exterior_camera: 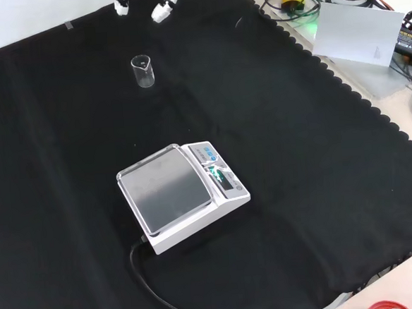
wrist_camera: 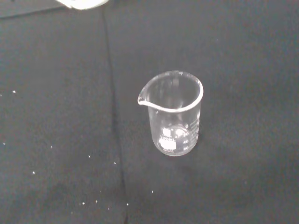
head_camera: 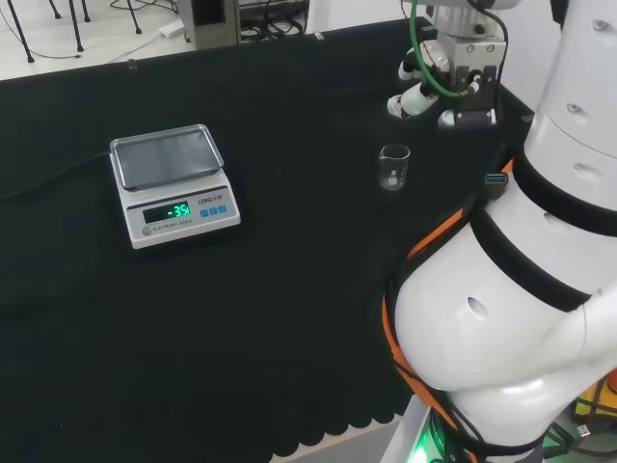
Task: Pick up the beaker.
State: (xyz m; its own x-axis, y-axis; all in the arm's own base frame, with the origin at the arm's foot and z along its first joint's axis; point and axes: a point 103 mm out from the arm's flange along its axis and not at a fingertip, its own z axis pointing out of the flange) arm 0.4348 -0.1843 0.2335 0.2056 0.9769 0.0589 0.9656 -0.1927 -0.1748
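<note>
Small clear glass beaker [wrist_camera: 174, 114], upright, apparently empty, standing alone on black cloth [wrist_camera: 56, 140]

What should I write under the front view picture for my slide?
A small clear beaker stands upright on the black cloth, the robot's hand above it and a scale in the middle.

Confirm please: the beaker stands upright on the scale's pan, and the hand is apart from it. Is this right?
Not quite. The beaker stands upright on the black cloth, well away from the scale, whose pan is bare; the front view shows this plainly. The rest holds: the hand is apart from the beaker and not touching it.
</note>
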